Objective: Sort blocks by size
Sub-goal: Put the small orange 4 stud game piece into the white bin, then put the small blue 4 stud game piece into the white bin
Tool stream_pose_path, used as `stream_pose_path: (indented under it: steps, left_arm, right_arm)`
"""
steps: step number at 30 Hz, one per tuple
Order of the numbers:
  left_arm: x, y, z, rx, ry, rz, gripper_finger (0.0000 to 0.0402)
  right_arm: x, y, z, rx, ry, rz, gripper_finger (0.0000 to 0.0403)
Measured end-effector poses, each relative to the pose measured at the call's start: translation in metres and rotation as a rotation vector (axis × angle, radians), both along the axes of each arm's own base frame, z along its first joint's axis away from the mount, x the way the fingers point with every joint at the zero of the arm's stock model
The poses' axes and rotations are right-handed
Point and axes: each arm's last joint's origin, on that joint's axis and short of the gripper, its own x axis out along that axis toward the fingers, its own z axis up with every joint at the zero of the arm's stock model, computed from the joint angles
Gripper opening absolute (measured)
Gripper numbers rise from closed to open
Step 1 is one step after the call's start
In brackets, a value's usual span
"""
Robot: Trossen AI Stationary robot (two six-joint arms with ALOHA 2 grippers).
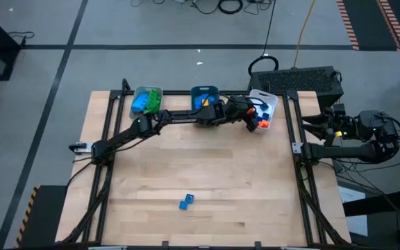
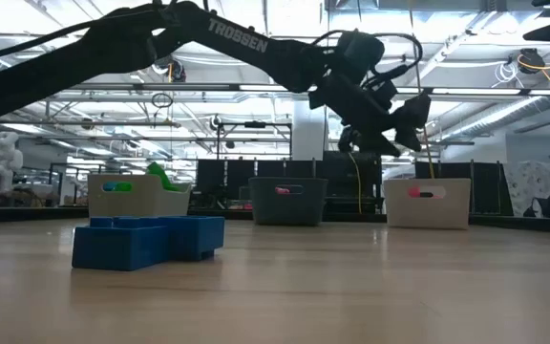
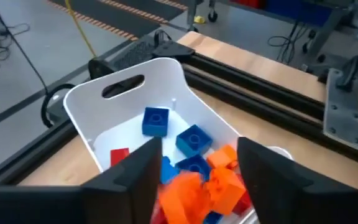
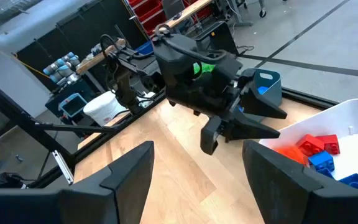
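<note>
Black fingers of the left gripper [image 3: 194, 168] stand spread over the white rectangular plastic tray [image 3: 129, 74], pinching nothing; a small orange studded plastic brick [image 3: 182, 196] shows between them, and whether it is touching either finger cannot be told. Such bricks are judged light, rigid and smooth-sided; grip across two flat side walls, not the studs.

The white tray holds small blue bricks [image 3: 156, 121], orange ones and red ones [image 3: 120, 155]. The teal tray [image 1: 204, 92] beside it shows blue and a yellow piece. The grey tray [image 1: 148, 92] holds green and blue bricks.

Two blue bricks [image 1: 186, 201] lie touching on the wooden table [image 1: 200, 167], well apart from the trays.

The right gripper [image 4: 197, 165] waits, fingers spread and empty, off the table's right side.
</note>
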Motion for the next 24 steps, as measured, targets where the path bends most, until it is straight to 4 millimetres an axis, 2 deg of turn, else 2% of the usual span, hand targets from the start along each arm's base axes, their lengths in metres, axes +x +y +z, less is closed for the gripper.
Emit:
stream_pose_path:
  steps: [4,6,8,12,14,18,22,24]
  left_arm:
    - [-0.001,0.0,0.0,-0.007,0.019,0.002,0.0241]
    - [-0.002,-0.008,0.011,-0.028,0.037,-0.044,0.0246]
    - [-0.005,-0.028,0.034,-0.033,0.063,-0.119,0.0248]
    - [-0.033,-0.088,0.094,0.043,0.176,-0.314,0.0249]
    - [-0.051,-0.114,0.106,0.086,0.313,-0.405,0.0249]
    - [-0.081,-0.158,0.096,0.03,0.612,-0.538,0.025]
    - [-0.106,-0.208,0.097,0.022,0.785,-0.649,0.025]
    - [-0.112,-0.235,0.084,0.03,0.83,-0.697,0.025]
  right_arm:
    - [0.0,0.0,0.0,0.0,0.0,0.0,0.0238]
    - [0.0,0.0,0.0,-0.001,0.0,0.0,0.0238]
    - [0.0,0.0,0.0,-0.001,0.001,0.001,0.0238]
    - [0.0,0.0,0.0,-0.021,0.008,0.005,0.0238]
    - [0.0,0.0,0.0,-0.03,0.01,0.007,0.0238]
    - [0.0,0.0,0.0,-0.032,0.011,0.008,0.0238]
    - [0.0,0.0,0.0,-0.032,0.011,0.007,0.0238]
    - [0.0,0.0,0.0,-0.035,0.012,0.009,0.0238]
